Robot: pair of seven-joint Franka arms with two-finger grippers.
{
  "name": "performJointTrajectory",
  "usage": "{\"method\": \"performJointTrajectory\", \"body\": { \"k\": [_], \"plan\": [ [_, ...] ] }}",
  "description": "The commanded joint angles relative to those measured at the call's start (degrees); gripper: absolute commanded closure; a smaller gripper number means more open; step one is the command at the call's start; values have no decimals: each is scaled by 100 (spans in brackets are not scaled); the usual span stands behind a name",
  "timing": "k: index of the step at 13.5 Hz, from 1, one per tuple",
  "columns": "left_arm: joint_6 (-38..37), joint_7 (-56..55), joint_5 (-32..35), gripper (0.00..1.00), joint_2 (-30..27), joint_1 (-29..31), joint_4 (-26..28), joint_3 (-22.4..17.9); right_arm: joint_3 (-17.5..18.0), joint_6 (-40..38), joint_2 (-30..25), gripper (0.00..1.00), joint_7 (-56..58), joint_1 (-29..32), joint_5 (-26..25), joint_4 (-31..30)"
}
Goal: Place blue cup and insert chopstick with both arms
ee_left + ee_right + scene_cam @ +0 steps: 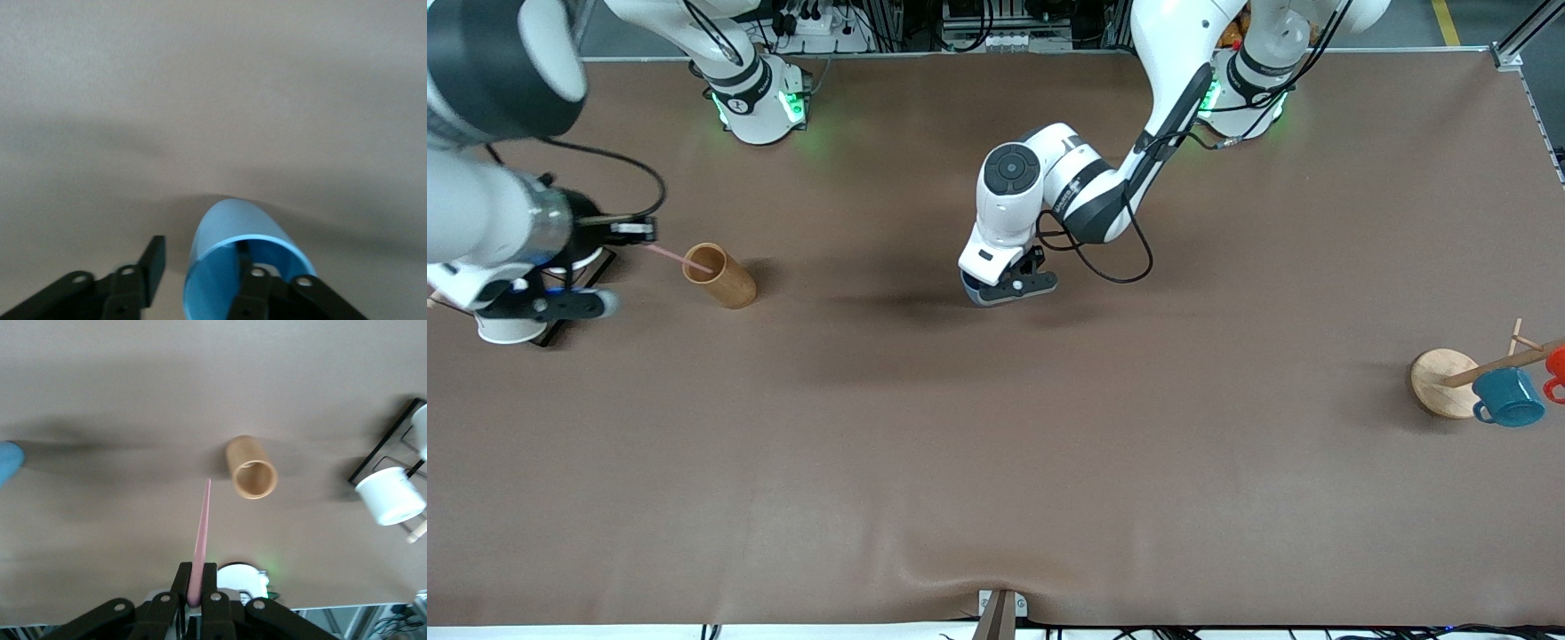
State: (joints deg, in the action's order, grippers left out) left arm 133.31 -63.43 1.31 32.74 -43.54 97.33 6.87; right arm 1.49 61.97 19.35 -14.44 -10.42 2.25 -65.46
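Both grippers concern us, starting with the left gripper point(1009, 286), which we see low over the middle of the table point(996, 462). Its fingers stand apart: in the left wrist view one finger point(257, 287) reaches inside the blue cup point(230, 250) while the other stands clear outside the wall, so the cup is released. From the front we catch only a sliver of the blue cup point(971, 292) beneath the gripper, resting on the table.

We see the right gripper point(633, 231) up over the right arm's end of the table, clenched on the chopstick point(679, 259). The right wrist view shows the pink chopstick point(200, 543) pinched between the fingertips and pointing away from the right gripper point(195, 597). From the front its free tip lies in line with the mouth of the wooden cylinder point(720, 276), which stands beside the gripper, toward the table's middle.

Near the right gripper we also see a black rack with white cups point(390, 495). At the left arm's end stands a wooden rack point(1445, 382) bearing a teal mug point(1507, 397).
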Motion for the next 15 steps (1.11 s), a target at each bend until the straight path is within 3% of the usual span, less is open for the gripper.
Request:
{"method": "performJointTrajectory", "body": {
  "k": [1,6,11,15],
  "plan": [
    [-313,-170,168,0,-609,65,-12,-63,35,34,-72,100,-1442,-319,660,51],
    [-1025,84,177,0,-1726,872,-13,-63,45,982,-46,100,-3361,-1417,1032,-116],
    [-1746,803,177,0,-2280,1733,-13,-54,36,2168,-2,100,-4417,-2296,944,-660],
    [-2221,2190,81,0,-2632,2594,-21,-46,36,2846,165,100,-5041,-2938,593,-960]
  ]
}}
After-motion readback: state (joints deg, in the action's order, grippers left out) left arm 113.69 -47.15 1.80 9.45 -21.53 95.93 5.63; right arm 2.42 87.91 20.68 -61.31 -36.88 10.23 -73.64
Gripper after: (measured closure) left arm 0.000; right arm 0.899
